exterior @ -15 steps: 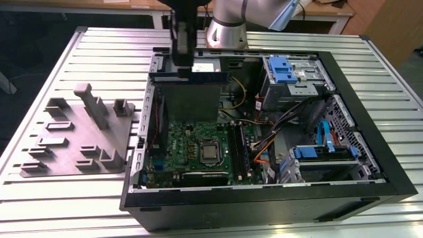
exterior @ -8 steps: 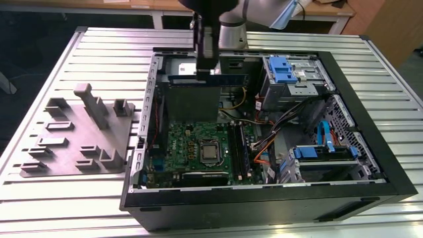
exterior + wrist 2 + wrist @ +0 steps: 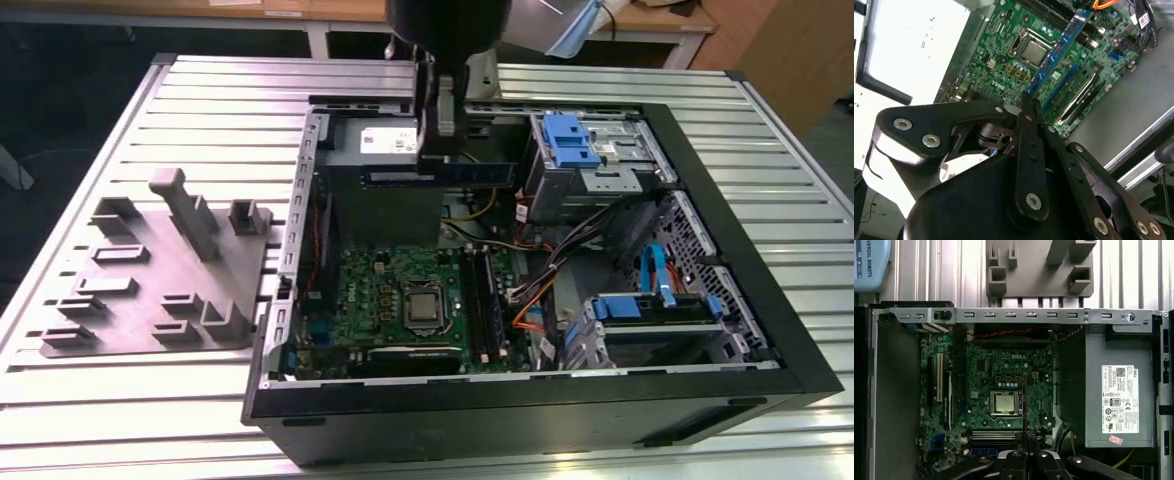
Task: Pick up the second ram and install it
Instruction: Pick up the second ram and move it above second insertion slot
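My gripper [image 3: 434, 152] is shut on the second ram [image 3: 447, 172], a narrow blue-green stick held level above the open computer case, just in front of the grey power supply [image 3: 380, 145]. In the second wrist view the ram [image 3: 1054, 52] runs out from between the fingers [image 3: 1030, 130] over the green motherboard [image 3: 999, 50]. The first wrist view has the stick edge-on [image 3: 1024, 395] over the board, near the processor [image 3: 1004, 402], with the gripper [image 3: 1026, 437] below it. The long black slots [image 3: 483, 300] lie beside the processor [image 3: 424, 307], well below the stick.
The case walls [image 3: 534, 390] ring the board. Drive cages with blue clips [image 3: 581, 150] and loose cables [image 3: 534, 290] crowd the exterior view's right side. A grey moulded fixture [image 3: 160, 270] lies on the slatted table at the exterior view's left.
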Robot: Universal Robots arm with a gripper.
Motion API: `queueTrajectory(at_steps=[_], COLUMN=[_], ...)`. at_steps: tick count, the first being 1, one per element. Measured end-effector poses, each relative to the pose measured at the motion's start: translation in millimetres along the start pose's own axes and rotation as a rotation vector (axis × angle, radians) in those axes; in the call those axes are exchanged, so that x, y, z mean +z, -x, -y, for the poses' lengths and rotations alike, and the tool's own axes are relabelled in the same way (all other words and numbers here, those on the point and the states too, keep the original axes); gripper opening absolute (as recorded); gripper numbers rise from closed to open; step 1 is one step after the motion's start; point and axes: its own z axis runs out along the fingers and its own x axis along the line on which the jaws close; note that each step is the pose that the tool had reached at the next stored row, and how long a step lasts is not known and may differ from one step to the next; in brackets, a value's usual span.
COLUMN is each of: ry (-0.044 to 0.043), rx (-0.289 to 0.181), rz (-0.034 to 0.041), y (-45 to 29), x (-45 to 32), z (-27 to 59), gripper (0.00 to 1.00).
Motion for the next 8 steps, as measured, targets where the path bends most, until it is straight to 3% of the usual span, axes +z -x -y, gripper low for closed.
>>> queueTrajectory(at_steps=[8], ry=[0.0], rx=[0.006], rz=[0.0002], y=[-1.7], x=[14.4], z=[4.3], gripper=[0.12])
